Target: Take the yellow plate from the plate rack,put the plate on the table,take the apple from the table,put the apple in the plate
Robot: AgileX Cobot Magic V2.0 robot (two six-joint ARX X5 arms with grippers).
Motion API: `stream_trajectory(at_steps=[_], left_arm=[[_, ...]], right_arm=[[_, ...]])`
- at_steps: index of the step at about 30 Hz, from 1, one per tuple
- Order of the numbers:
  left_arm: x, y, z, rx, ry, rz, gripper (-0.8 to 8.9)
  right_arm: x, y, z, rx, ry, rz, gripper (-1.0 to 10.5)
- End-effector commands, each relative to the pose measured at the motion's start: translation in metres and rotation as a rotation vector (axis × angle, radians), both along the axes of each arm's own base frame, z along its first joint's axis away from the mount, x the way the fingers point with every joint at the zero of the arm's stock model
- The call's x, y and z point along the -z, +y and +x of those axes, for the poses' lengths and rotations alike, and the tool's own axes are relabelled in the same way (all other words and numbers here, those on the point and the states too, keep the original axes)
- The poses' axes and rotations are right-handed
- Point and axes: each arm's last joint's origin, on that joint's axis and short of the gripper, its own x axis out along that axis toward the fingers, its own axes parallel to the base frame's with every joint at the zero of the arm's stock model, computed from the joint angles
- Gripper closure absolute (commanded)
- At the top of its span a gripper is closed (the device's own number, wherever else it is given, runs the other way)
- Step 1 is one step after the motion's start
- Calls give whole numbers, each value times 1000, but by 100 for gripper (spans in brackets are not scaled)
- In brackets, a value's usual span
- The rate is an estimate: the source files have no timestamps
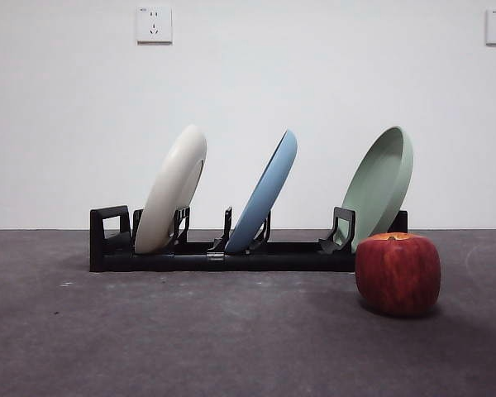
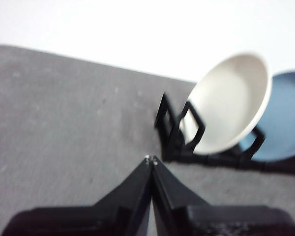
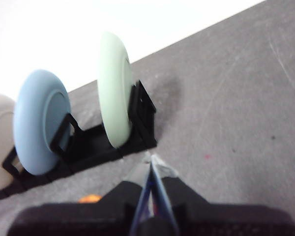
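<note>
— How does the left arm's black two-jaw gripper [image 2: 151,160] stand?
— Its jaws are pressed together, tips meeting in a point above the surface, holding nothing.
— And the right arm's black two-jaw gripper [image 3: 153,162]?
— Likewise closed and empty, jaws tip to tip.

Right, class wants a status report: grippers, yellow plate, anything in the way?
Left gripper shut, right gripper shut, both empty. Yellow plate in plate rack. Apple on table. Nothing blocking.

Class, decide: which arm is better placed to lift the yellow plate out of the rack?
Left. The left gripper faces the yellow plate; the right gripper faces the pale green plate.
</note>
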Motion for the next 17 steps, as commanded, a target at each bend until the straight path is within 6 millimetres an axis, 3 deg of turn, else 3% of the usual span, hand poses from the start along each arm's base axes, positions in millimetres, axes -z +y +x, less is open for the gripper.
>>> stream_trajectory(at_steps=[1,9,17], left_arm=[[-16,0,-1,-5,-27,-29,820],[-61,0,7,6,-23,20,820],[-105,-2,40,168,57,30,820]], right_arm=[[-20,1,3,-28,-1,10,956],[-77,7,29,-170,25,-30,954],[-117,15,66,-384,63,-9,949]])
